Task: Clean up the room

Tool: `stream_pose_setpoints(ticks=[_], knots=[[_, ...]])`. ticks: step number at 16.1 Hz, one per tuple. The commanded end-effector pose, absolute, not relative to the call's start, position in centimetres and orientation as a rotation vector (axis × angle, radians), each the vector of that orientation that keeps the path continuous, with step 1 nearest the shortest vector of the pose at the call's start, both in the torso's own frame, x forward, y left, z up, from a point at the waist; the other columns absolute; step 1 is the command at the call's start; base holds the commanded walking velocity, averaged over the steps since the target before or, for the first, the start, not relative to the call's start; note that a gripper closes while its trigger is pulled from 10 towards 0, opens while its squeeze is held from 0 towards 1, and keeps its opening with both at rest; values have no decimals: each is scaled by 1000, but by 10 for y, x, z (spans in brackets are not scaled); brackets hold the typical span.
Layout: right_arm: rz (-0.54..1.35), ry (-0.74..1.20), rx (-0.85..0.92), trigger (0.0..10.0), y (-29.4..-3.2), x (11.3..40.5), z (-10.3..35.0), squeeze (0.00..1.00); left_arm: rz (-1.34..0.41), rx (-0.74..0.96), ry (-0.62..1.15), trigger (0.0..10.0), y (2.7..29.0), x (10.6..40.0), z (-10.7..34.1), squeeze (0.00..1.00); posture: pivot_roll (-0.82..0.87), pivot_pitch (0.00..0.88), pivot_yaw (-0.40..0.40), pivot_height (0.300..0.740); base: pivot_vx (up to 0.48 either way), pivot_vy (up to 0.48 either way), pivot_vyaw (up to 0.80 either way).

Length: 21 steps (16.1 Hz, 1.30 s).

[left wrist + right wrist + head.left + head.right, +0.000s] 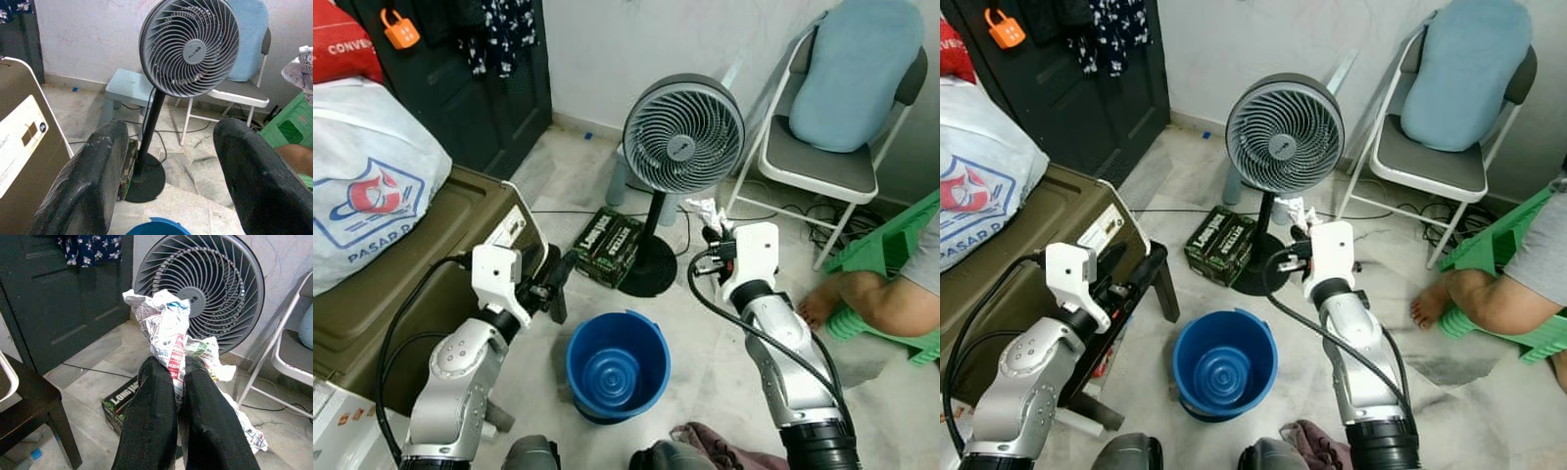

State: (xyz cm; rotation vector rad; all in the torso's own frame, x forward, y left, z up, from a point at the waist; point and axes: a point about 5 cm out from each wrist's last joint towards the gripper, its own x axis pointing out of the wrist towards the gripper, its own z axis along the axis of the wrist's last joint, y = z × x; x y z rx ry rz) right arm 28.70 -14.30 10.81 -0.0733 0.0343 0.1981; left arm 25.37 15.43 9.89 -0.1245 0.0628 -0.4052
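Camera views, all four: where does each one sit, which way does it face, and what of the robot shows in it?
Left eye view: on the head, facing down at the blue bucket, fan and folding chair; both silver arms show.
Right eye view: beside it, same scene.
Left wrist view: along the open left gripper, toward the fan.
Right wrist view: along the right gripper, shut on crumpled newspaper, toward the fan.
Shared: all four see the fan.

Bucket (617, 364), fan (683, 137) on floor (724, 362)
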Motion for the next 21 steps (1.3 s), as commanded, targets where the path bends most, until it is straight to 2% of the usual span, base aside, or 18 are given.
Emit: stream_pose_setpoints(ticks=[1, 5, 7, 10, 13, 15, 18, 19, 21], knots=[[202, 27, -84, 10000, -144, 289, 109, 0, -407, -97, 49, 10000, 157, 256, 102, 0, 5, 106, -76, 740, 0, 0, 400], [226, 11, -83, 10000, -136, 297, 114, 0, -410, 60, 11, 10000, 179, 261, 115, 0, 28, 117, -84, 740, 0, 0, 687], [236, 15, -83, 10000, -133, 300, 113, 0, -406, 64, 4, 10000, 182, 261, 117, 0, 39, 116, -94, 740, 0, 0, 275], [262, 52, -103, 10000, -127, 303, 105, 0, -475, 72, -35, 10000, 175, 255, 120, 0, 49, 112, -100, 740, 0, 0, 0], [172, 192, -59, 10000, -142, 305, 81, 0, -637, 176, -83, 10000, 163, 241, 124, 0, 104, 113, -121, 740, 0, 0, 0], [174, 245, -94, 10000, -139, 306, 73, 0, -743, 211, -69, 10000, 160, 228, 125, 0, 112, 141, -110, 740, 0, 0, 0], [171, 270, -67, 10000, -139, 307, 66, 0, -786, 258, -41, 10000, 162, 220, 121, 0, 144, 172, -82, 740, 0, 0, 0], [155, 328, -42, 10000, -138, 309, 54, 0, -831, 251, -12, 10000, 164, 212, 126, 0, 188, 221, -56, 740, 0, 0, 0], [143, 363, -38, 10000, -131, 310, 46, 0, -854, 260, 21, 10000, 170, 201, 127, 0, 210, 247, -33, 740, 0, 0, 0]])
